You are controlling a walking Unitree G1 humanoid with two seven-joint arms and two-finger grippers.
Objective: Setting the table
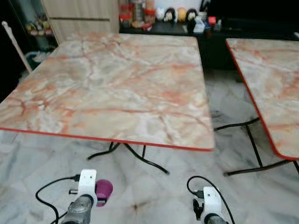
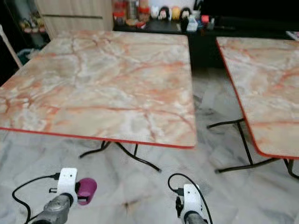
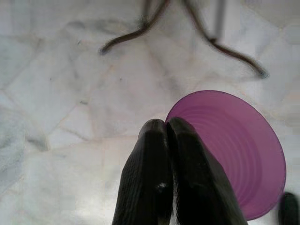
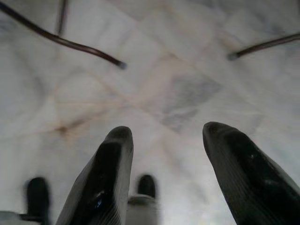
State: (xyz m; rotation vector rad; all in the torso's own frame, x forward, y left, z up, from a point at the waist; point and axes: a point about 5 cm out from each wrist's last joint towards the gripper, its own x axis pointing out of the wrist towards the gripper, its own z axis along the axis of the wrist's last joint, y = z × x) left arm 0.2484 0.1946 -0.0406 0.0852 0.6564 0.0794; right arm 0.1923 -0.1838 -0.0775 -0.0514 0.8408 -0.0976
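Left gripper (image 3: 166, 140): black fingers pinched on the rim of a purple plastic cup (image 3: 234, 150), low over the pale marble floor (image 1: 154, 196).
Right gripper (image 4: 166, 140): spread wide, holding nothing, near right.
Table (image 1: 117, 84): square, orange-veined marble top, red-edged, ahead.

A marble-patterned table (image 2: 107, 79) with a red edge is being viewed from above, and a second table (image 2: 266, 84) is standing apart to its right. A purple cup (image 2: 87, 190) is being carried low beside the left arm (image 2: 60, 196), over the marble floor (image 2: 140, 186). The right arm (image 2: 191, 203) is being held low.
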